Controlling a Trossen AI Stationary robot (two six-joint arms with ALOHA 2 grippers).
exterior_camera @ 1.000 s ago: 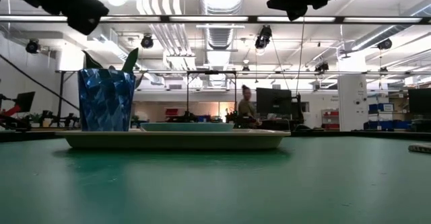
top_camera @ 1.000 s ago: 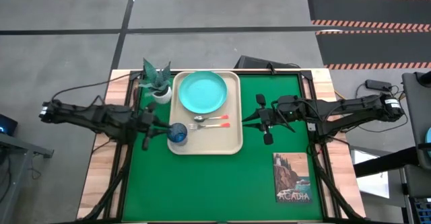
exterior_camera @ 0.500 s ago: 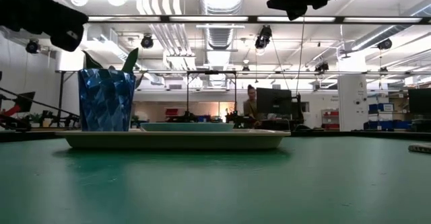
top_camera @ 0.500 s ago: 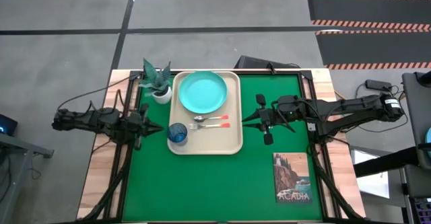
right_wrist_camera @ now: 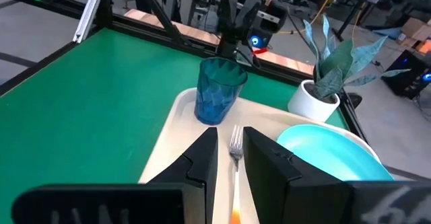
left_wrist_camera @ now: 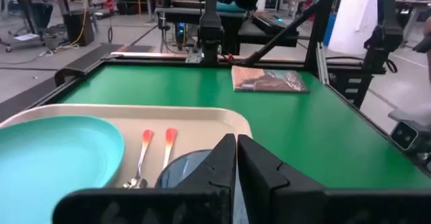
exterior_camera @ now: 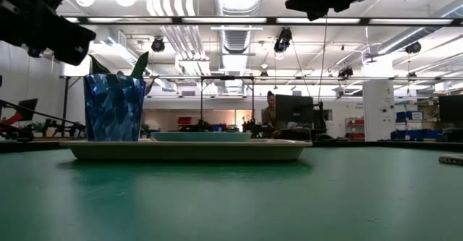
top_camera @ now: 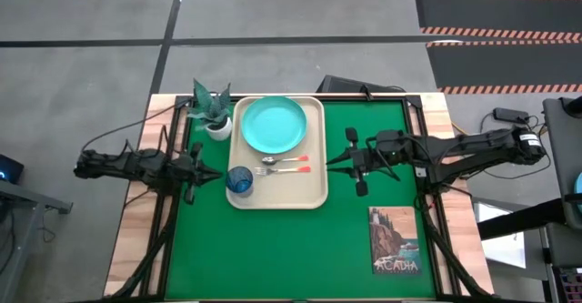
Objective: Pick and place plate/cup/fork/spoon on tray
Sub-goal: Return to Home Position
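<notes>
The beige tray [top_camera: 282, 192] lies on the green mat, left of the middle. On it are the teal plate [top_camera: 273, 125] at the far end, the spoon [top_camera: 284, 160] and the fork [top_camera: 284, 168] side by side with their orange-red handles toward the right, and the dark-blue cup [top_camera: 239, 179] upright at the near left corner. My left gripper [top_camera: 215, 174] is shut and empty, just left of the cup; the cup shows behind its fingertips in the left wrist view [left_wrist_camera: 182, 167]. My right gripper [top_camera: 329, 162] hovers right of the tray, slightly open and empty.
A white pot with a green plant [top_camera: 214, 112] stands off the tray's far left corner. A picture card marked ACADIA [top_camera: 395, 241] lies at the near right of the mat. Bare green mat [top_camera: 273, 248] lies near the front edge. A person [exterior_camera: 270, 114] is far behind the table.
My left gripper has come down a little, just left of the cup. The cup stays upright on the tray. My right arm has kept still.
</notes>
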